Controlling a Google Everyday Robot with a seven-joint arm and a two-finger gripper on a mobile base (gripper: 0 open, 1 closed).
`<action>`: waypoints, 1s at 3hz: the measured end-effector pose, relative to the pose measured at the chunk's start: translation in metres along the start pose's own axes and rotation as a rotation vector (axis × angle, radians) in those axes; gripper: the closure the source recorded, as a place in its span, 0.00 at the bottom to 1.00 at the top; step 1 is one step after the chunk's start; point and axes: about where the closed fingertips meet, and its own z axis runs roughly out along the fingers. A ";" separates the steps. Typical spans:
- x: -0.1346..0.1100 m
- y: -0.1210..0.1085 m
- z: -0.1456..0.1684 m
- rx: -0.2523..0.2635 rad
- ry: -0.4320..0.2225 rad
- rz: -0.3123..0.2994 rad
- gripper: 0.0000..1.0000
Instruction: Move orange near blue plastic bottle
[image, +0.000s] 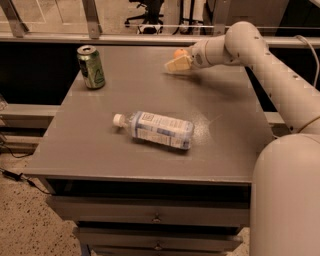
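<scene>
pincer (176, 65) over far tabletop (225, 125), open run toward lying bottle (157, 130), can (91, 66) at left

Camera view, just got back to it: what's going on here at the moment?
The arm reaches across the table with its gripper at the far edge, right by the orange; a grasp can't be confirmed. The blue plastic bottle lies on its side mid-table, well apart from the orange. A green can stands upright at the far left.

The surface (225, 130) looked matt, faintly speckled grey, the blue plastic bottle (157, 130) clear and glossy with a printed label, the can (91, 66) shiny painted metal, and the hand (176, 64), over the surface's far side just beside the orange (179, 52), smooth pale plastic.
</scene>
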 end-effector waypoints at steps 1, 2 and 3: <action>0.004 -0.001 -0.006 0.016 0.004 -0.001 0.49; 0.008 0.000 -0.015 0.024 -0.004 0.011 0.73; 0.004 0.004 -0.031 0.011 -0.008 0.012 0.97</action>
